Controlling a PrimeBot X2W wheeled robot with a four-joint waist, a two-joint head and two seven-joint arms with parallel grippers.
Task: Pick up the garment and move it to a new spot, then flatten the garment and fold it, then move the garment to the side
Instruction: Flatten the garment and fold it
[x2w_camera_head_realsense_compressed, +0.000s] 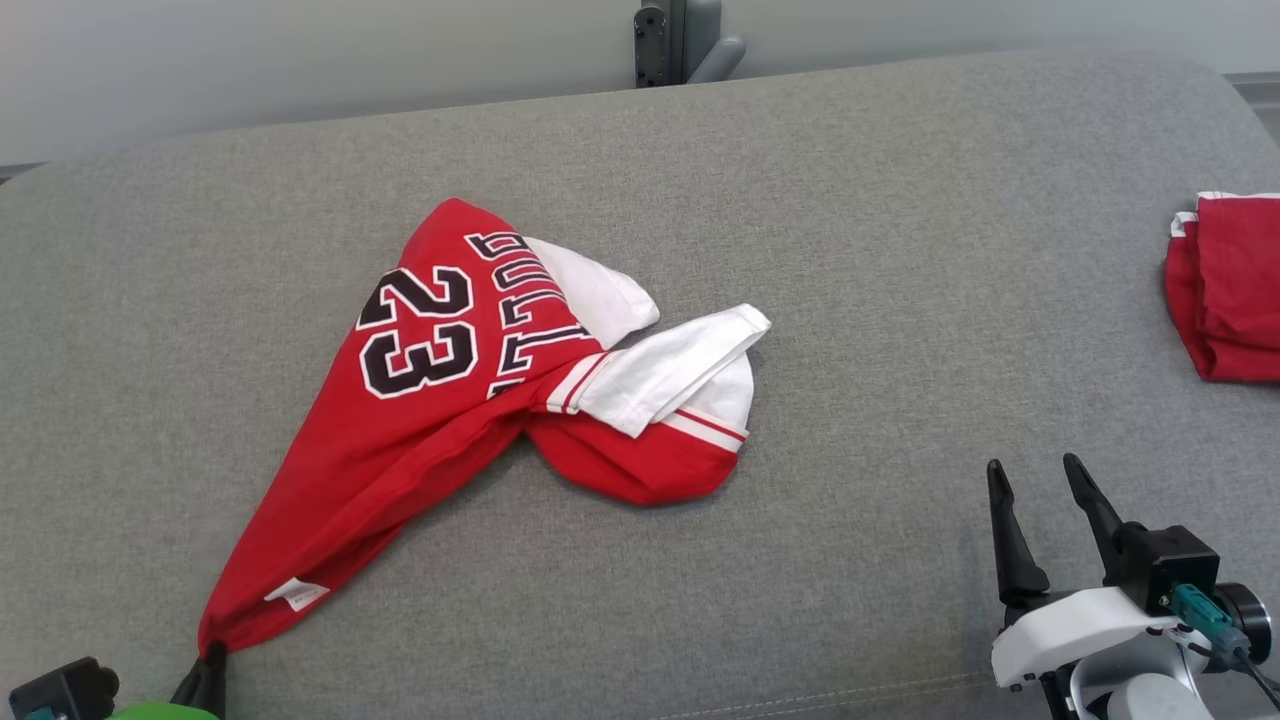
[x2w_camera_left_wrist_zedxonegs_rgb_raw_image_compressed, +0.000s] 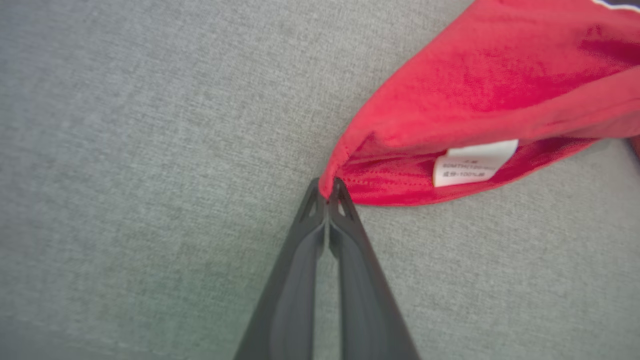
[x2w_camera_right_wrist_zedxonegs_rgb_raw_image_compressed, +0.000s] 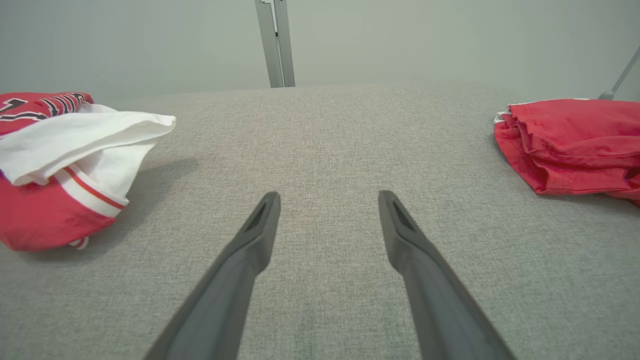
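1. Left pincer (x2w_camera_left_wrist_zedxonegs_rgb_raw_image_compressed: 327, 192), lower left, is pinched closed on the hem corner of the crumpled red-and-white "23" jersey (x2w_camera_head_realsense_compressed: 440, 400), centre-left.
2. Right pincer (x2w_camera_head_realsense_compressed: 1033, 463), lower right, gapes wide, empty.
3. Likely the moving step; next needs a slip-free lift.

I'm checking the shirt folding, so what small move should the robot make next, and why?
Probably move the right gripper, open over the grey cushion, toward the bunched red-and-white end of the shirt. The left gripper is shut on one hem corner, but the shirt lies crumpled, so a second hold seems needed to spread it.
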